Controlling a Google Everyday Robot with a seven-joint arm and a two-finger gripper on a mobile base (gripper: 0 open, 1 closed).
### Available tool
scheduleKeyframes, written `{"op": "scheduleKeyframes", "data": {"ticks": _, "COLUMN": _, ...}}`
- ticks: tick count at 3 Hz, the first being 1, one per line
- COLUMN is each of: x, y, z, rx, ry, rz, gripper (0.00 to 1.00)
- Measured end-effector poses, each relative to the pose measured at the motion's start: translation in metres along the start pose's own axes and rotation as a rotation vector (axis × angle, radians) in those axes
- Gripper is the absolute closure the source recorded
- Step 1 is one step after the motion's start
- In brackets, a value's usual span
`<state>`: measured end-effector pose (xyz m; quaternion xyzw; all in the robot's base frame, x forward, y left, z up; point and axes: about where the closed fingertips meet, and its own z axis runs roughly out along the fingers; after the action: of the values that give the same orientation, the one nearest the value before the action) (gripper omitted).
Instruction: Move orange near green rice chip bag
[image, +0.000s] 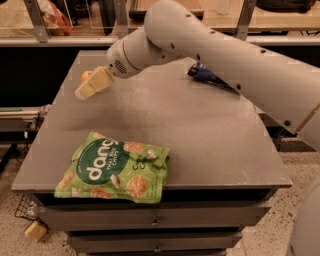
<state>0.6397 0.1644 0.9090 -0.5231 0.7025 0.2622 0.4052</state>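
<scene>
The orange (86, 75) sits near the far left of the grey table (200, 140), mostly hidden behind my gripper. My gripper (86, 90), with cream-coloured fingers, hangs just in front of and over the orange, reached in from the right on a long white arm. The green rice chip bag (114, 167) lies flat at the front left of the table, its edge over the front rim. The bag is well in front of the orange and gripper.
A dark blue bag (204, 75) lies at the far right of the table, partly hidden by my arm. A shelf rail with a red-orange item (52, 14) runs behind the table. Drawers sit below the table front.
</scene>
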Motion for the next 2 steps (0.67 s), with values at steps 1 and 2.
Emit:
{"op": "scheduleKeyframes", "data": {"ticks": 1, "x": -0.004, "y": -0.02, "z": 0.028, "rx": 0.008, "ry": -0.065, "rz": 0.059, "gripper": 0.0}}
{"op": "scheduleKeyframes", "data": {"ticks": 2, "x": -0.005, "y": -0.028, "z": 0.059, "rx": 0.003, "ry": -0.106, "rz": 0.079, "gripper": 0.0}}
